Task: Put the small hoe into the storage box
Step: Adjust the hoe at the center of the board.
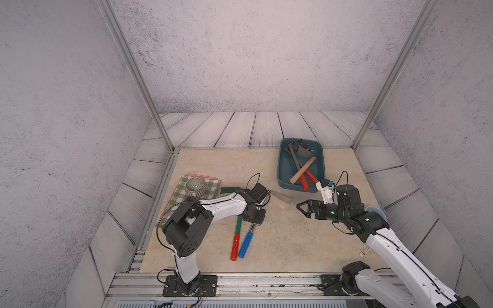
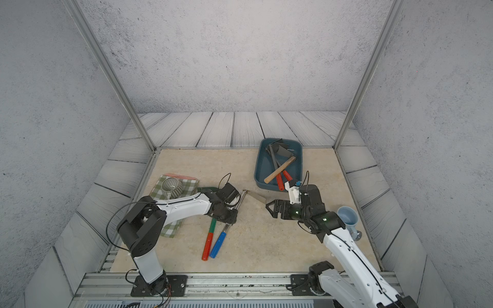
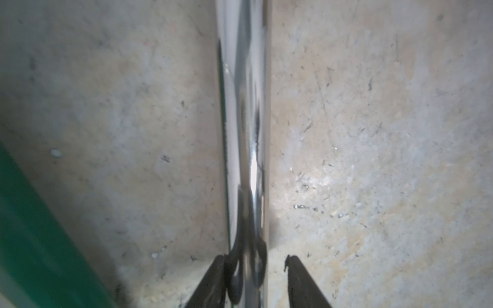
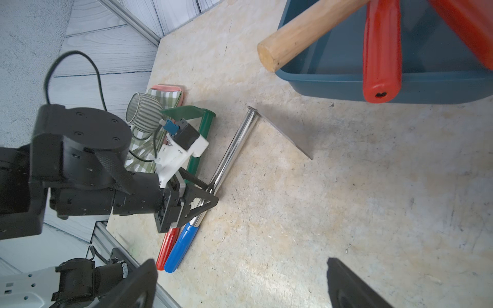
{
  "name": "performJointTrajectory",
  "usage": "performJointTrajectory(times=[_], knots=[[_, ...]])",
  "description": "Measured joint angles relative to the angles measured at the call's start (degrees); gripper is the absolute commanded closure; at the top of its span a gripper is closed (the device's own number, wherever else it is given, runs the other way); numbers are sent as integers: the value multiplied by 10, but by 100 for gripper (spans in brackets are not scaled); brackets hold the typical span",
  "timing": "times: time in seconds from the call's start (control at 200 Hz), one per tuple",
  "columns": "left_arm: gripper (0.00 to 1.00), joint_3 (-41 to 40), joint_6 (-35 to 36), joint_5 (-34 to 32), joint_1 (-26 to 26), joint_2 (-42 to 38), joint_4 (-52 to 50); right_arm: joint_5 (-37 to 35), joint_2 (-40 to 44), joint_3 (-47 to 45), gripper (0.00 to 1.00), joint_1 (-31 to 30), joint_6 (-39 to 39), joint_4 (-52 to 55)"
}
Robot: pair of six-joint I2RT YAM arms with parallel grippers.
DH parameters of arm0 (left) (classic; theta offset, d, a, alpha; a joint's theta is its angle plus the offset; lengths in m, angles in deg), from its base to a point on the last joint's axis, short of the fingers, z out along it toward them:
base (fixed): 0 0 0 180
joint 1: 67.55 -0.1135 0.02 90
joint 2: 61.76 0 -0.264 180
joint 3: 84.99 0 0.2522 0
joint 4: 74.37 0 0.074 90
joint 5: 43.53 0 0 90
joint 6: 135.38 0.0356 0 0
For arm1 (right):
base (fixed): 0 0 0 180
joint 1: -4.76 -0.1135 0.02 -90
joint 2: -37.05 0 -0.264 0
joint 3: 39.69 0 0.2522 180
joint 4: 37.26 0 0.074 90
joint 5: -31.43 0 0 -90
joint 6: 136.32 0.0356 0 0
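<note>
While the left gripper (image 3: 253,260) straddles the chrome shaft of the small hoe (image 3: 245,106), one finger (image 3: 210,282) touching, the other just clear, the right gripper (image 4: 241,262) gapes wide, nothing between its jaws

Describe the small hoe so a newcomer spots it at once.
On the beige stone-look tabletop, look at the left gripper near the middle. The small hoe lies there: chrome shaft, flat steel blade, blue handle, unlike the red-and-green-handled tool alongside.

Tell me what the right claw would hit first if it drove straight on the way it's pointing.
Most likely the flat blade of the small hoe, lying on the table just ahead of the open right claw. Height is unclear from above, so it might pass over the blade.
</note>
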Motion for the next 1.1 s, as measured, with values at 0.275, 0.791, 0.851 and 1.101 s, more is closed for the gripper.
performJointTrajectory(times=[0.275,0.791,0.851,1.101], knots=[[70,-1,-10,-7,0,8,-5,-9,3,0,1,0,0,3],[100,3,-9,-18,0,10,-14,-16,3,0,1,0,0,12],[100,4,-9,-20,0,10,-19,-19,3,0,1,0,0,13],[100,24,-2,-35,0,-12,-79,-26,3,0,1,0,0,16]])
